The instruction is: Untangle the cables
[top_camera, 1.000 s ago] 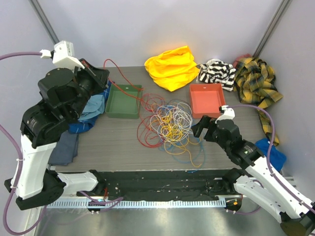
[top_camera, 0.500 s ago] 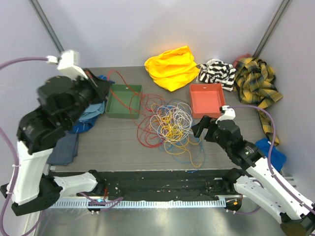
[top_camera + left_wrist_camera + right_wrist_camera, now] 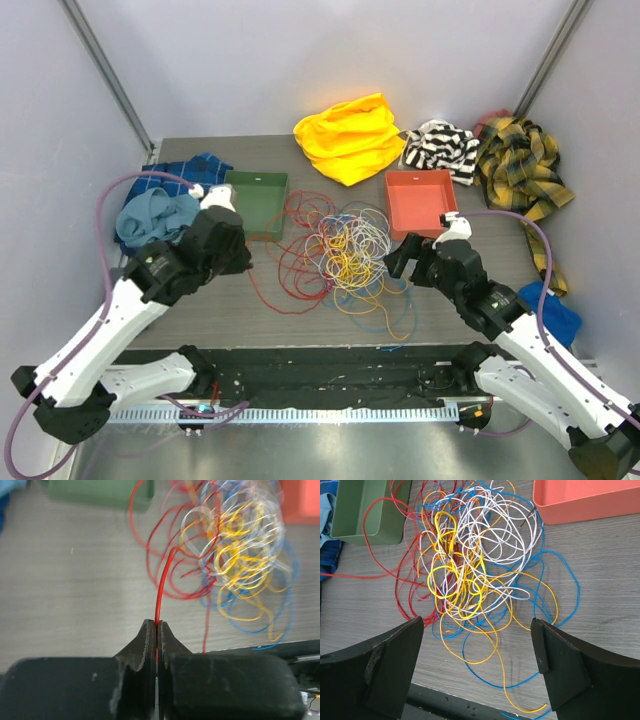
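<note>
A gray counter [image 3: 300,330] is holding everything. A messy pile of cables [image 3: 345,250] is lying in the middle, with red, yellow, white, orange and blue loops all mixed up. A green tray [image 3: 258,176] is sitting just left of the pile, and a red tray [image 3: 420,205] is sitting just right of it. At the back, a yellow cloth [image 3: 350,138], a striped cloth [image 3: 440,145] and a checked cloth [image 3: 520,165] are lying in a row. Blue cloths [image 3: 165,200] are bunching up at the left edge.
</note>
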